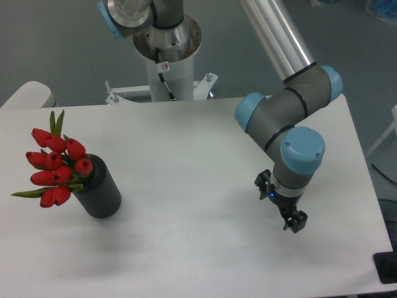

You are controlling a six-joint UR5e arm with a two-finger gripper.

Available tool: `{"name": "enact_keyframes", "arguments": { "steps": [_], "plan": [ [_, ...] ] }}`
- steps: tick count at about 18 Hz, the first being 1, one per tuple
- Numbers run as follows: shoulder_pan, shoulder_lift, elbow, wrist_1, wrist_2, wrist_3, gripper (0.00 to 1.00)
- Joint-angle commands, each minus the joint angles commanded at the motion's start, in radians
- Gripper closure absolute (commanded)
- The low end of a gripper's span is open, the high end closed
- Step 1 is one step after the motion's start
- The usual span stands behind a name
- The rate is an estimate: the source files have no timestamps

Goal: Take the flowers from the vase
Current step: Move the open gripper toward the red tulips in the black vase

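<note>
the arm reaches in from the top, silver upper link slanting down to a grey elbow with blue caps, wrist folded downward. the end effector (283, 203) points down and hangs with its two black fingers apart, holding nothing.

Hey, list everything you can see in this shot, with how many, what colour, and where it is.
flowers: one bunch, red buds with green leaves, standing in the vase at the left of the table, leaning left
vase: one, dark grey cylinder, left side of the table
table: one, white, fills most of the view
mounting post: one, white, behind the table's far edge
arm: one, grey with light blue caps, reaching over the table's right side
pincer: one, black, above the table at right, far from the vase, holding nothing; how far its jaws are parted is unclear
</note>
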Motion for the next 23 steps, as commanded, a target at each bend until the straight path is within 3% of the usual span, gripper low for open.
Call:
{"name": "enact_keyframes", "arguments": {
  "steps": [7, 9, 11, 14, 19, 23],
  "plan": [
    [-0.005, 0.002, -0.009, 0.003, 0.0, -0.002, 0.0],
    [-0.003, 0.021, -0.058, 0.057, -0.008, -0.005, 0.0],
    [0.0, 0.049, -0.09, 0.06, -0.012, -0.005, 0.0],
    [-0.005, 0.107, -0.147, 0.058, -0.041, -0.005, 0.0],
    [-0.002, 0.254, -0.302, 0.058, -0.213, -0.005, 0.0],
    [-0.015, 0.336, -0.376, 0.055, -0.297, -0.044, 0.0]
  ]
}}
